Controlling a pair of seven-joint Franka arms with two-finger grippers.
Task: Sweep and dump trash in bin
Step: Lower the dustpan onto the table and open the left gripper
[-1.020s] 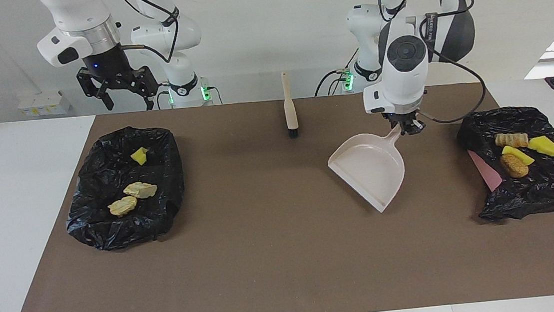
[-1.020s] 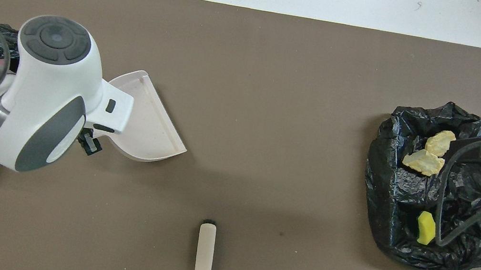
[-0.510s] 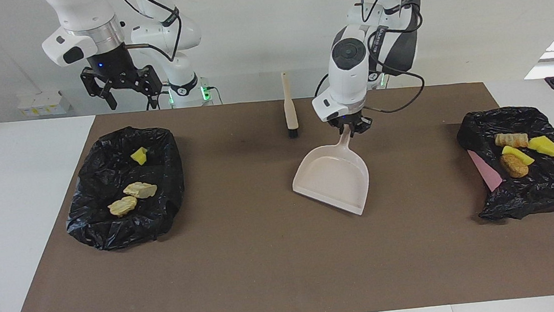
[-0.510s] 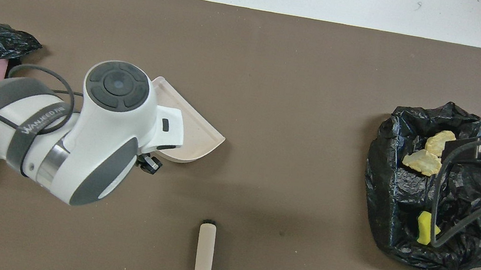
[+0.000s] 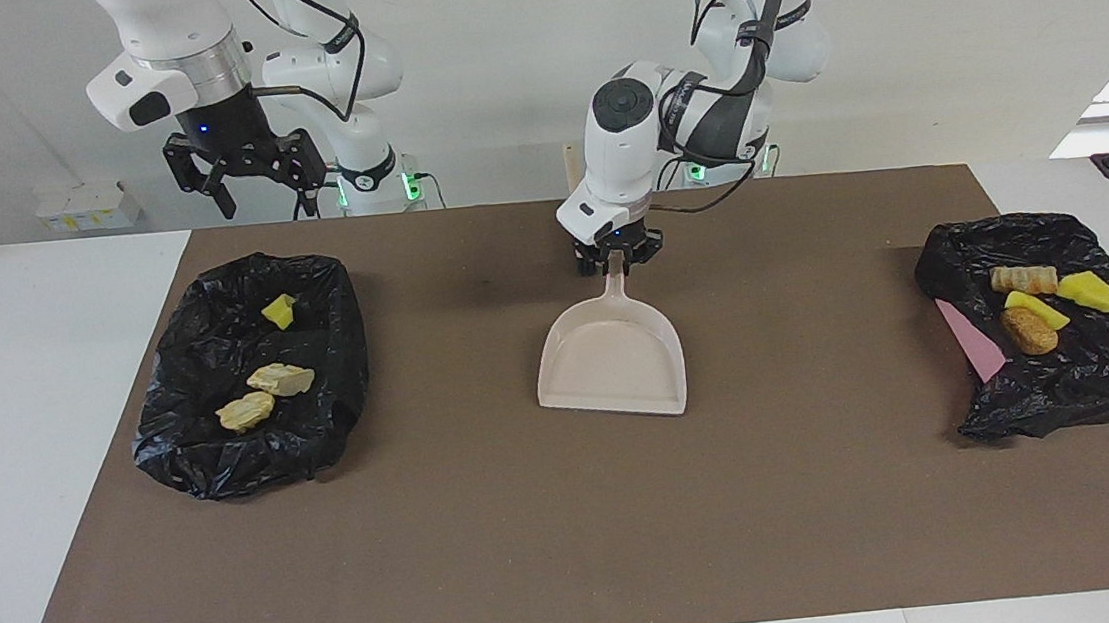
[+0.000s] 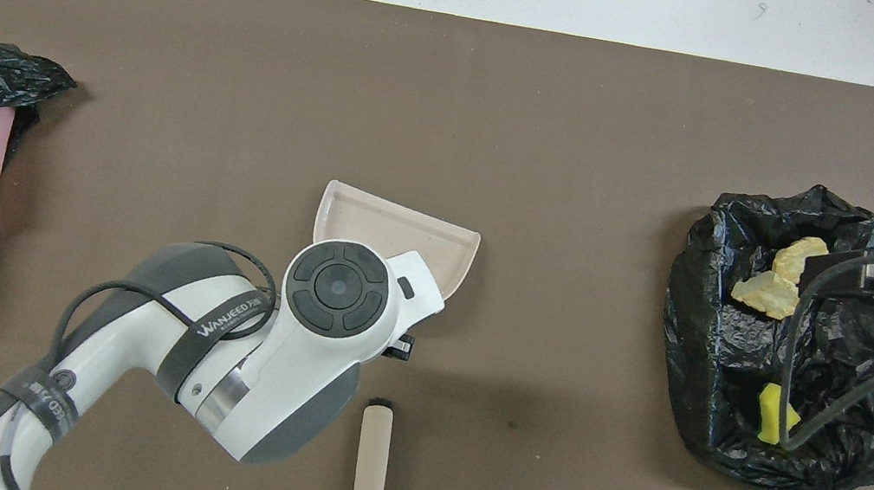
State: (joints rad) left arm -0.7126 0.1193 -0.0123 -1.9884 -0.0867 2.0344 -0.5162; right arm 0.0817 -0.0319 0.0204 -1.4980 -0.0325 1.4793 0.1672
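— So where do we stand? Our left claw [image 5: 617, 254] clamps the dustpan [image 5: 612, 359] handle mid-table, pan mouth pointing away from us.

— And the trash [image 5: 1043, 301] lies in bags at both table ends; our right claw [image 5: 246, 174] hangs wide over its own end.

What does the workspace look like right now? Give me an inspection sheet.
Surface: brown mat on a white table.
Job's things: three scraps in the black-lined bin at the right arm's end; four scraps on the black bag at the left arm's end; dustpan mid-mat; brush nearer the robots.
Clutter: pink sheet under that bag.
Grippers: left gripper shut on the dustpan's handle; right gripper open, waiting above the table's edge.
Cables: on both arms.
Surroundings: white wall.
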